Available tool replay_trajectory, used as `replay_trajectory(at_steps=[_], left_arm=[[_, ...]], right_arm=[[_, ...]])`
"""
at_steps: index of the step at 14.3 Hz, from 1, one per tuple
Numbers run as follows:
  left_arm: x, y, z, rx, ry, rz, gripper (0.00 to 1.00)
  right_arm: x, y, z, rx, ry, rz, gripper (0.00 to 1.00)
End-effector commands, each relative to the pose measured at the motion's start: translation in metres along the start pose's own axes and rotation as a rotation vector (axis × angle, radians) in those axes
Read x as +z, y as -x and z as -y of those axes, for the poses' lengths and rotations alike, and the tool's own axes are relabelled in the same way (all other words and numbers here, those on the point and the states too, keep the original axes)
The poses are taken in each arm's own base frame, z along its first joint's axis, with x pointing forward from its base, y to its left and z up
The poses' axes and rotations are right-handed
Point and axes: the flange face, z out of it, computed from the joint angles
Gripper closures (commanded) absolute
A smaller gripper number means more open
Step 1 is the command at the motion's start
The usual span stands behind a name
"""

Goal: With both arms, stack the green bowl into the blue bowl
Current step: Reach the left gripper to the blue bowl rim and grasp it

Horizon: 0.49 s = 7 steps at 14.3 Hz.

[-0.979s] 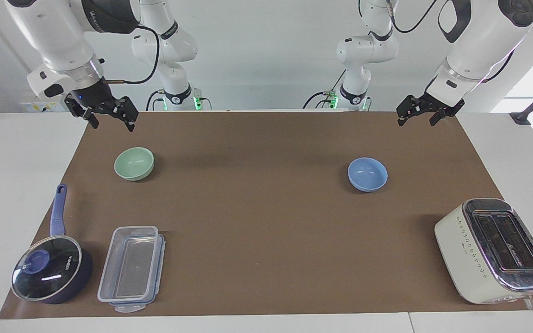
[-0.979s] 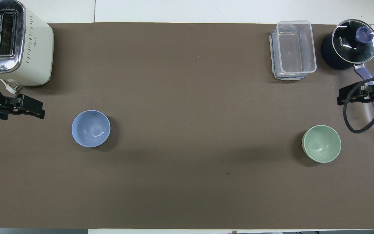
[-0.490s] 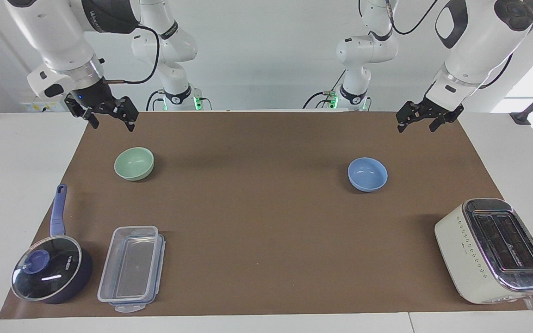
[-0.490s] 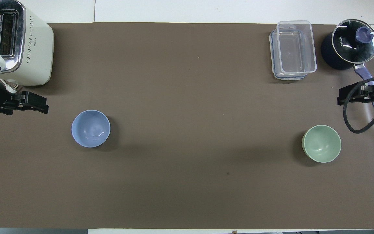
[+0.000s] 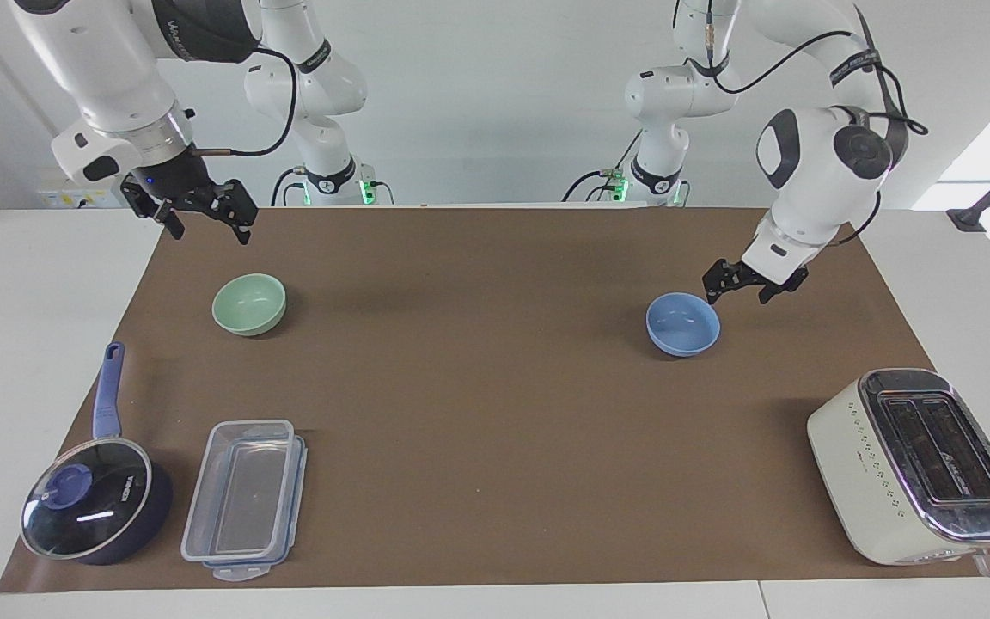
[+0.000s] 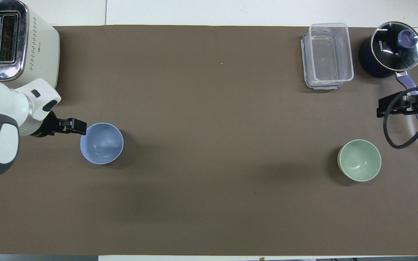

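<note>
Both bowls sit upright on the table (image 5: 495, 481), mouths up, round with no long axis we can name. The blue bowl (image 5: 682, 324) rests toward the left arm's end, the green bowl (image 5: 248, 303) toward the right arm's end, well apart. We see the left arm bent low, its left tool (image 5: 744, 290) to one side of the blue bowl's rim, fingers parted and holding nothing; whether it touches the rim we cannot tell. The right tool (image 5: 203, 209) hangs raised over the table edge near the green bowl, fingers spread and empty. A toaster (image 5: 916, 464), a saucepan (image 5: 95, 499) and a clear container (image 5: 241, 499) stand farther from the robots.
</note>
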Motion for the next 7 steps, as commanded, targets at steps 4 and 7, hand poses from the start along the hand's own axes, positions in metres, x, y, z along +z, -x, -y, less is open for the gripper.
replay_trajectory(at_steps=[4, 7], left_arm=[[0.069, 0.019, 0.004, 0.057, -0.021, -0.031, 0.16], [0.085, 0.019, 0.002, 0.064, -0.019, -0.027, 0.38]], right_arm=[[0.052, 0.030, -0.044, 0.012, -0.022, 0.008, 0.00], [0.111, 0.058, -0.068, 0.015, -0.028, -0.074, 0.00]])
